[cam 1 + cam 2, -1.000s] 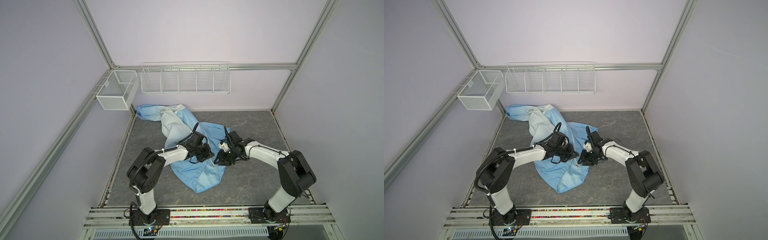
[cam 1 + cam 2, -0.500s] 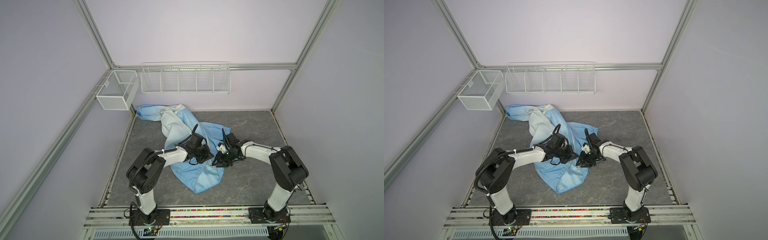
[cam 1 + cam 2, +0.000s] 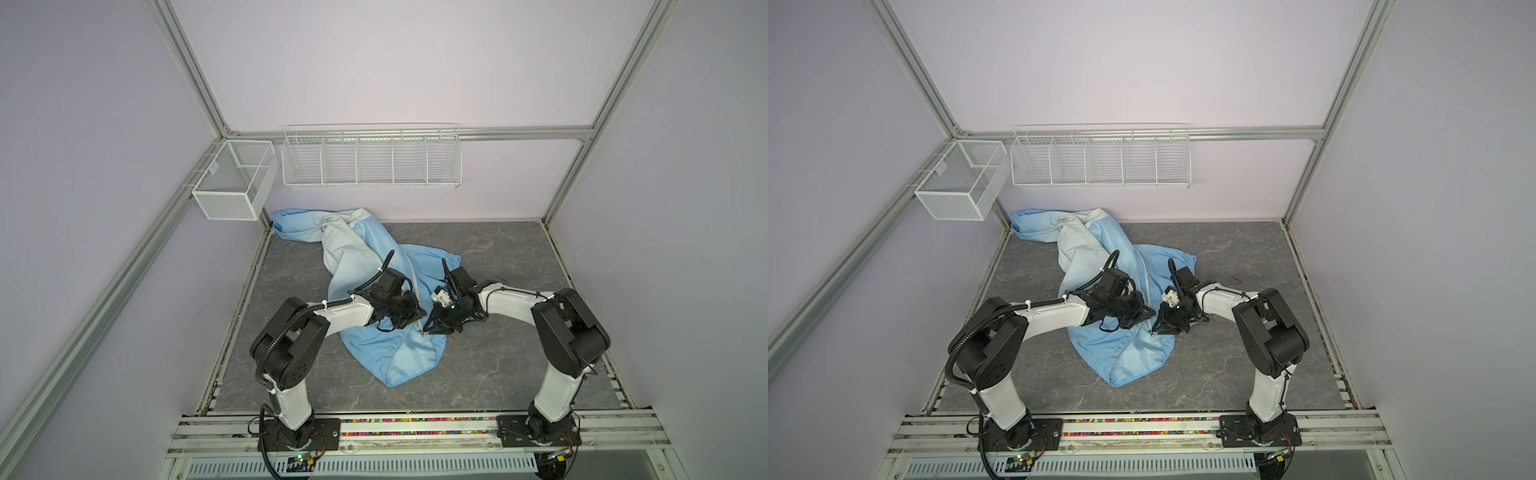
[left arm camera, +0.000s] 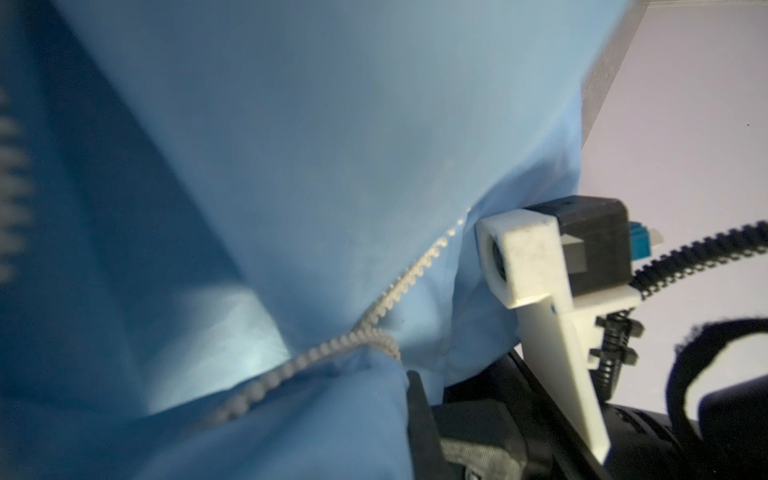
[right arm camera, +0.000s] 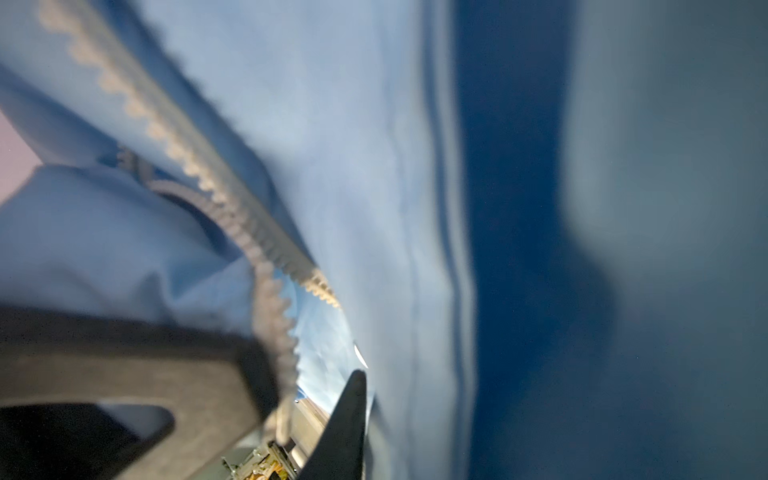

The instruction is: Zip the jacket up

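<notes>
The light-blue jacket [image 3: 376,349] lies crumpled on the grey desk [image 3: 519,257], one end reaching the back wall. The left claw [image 3: 417,318] is pressed together on lifted jacket cloth beside the cream zipper [image 4: 374,316]. The right claw [image 5: 316,386] shows a narrow gap with zipper teeth running through it; whether it pinches them I cannot tell.

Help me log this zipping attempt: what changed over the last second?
The right fingers slid a little toward the left fingers and the near edge, the elbow swinging inward, and narrowed around the zipper; whether they grip it yet is unclear. The left fingers stayed shut on the jacket, which lies much as before.
</notes>
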### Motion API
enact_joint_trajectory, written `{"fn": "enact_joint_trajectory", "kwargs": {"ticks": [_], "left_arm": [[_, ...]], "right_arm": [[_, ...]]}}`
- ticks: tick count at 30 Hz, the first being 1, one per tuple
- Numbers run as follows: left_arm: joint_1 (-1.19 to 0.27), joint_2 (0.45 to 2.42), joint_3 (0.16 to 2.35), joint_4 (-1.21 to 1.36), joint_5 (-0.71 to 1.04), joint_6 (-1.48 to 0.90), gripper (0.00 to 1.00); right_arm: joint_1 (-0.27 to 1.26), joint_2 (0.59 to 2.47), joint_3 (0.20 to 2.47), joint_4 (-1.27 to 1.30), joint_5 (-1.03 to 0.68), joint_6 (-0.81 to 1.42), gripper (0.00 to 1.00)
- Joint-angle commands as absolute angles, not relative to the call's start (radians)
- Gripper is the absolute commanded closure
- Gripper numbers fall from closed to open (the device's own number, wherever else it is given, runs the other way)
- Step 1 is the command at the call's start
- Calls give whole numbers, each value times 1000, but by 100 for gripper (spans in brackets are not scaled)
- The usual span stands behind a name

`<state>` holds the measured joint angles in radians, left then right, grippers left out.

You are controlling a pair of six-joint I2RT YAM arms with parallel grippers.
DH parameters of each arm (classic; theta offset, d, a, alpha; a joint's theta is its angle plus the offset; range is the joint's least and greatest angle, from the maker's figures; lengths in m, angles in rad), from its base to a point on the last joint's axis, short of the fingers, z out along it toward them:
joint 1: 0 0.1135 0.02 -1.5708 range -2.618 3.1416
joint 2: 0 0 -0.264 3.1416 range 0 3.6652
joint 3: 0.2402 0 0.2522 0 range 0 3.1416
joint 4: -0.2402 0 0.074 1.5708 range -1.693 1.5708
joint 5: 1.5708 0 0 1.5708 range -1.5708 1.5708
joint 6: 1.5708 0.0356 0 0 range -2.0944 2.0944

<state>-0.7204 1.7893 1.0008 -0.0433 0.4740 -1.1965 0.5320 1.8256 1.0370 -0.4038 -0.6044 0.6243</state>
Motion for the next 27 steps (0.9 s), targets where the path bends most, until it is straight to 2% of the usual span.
{"fn": "enact_joint_trajectory", "kwargs": {"ticks": [1,5,14,27], "left_arm": [[-724,1772,979,-17,459,-1213,100],[-724,1770,970,-13,457,-1216,100],[-724,1777,944,14,456,-1231,100],[-719,1765,916,28,456,-1239,100]], "right_arm": [[535,1848,1054,-360,-636,646,78],[535,1859,1052,-336,-652,662,74],[536,1884,1048,-306,-663,682,74],[535,1923,1023,-232,-676,742,86]]}}
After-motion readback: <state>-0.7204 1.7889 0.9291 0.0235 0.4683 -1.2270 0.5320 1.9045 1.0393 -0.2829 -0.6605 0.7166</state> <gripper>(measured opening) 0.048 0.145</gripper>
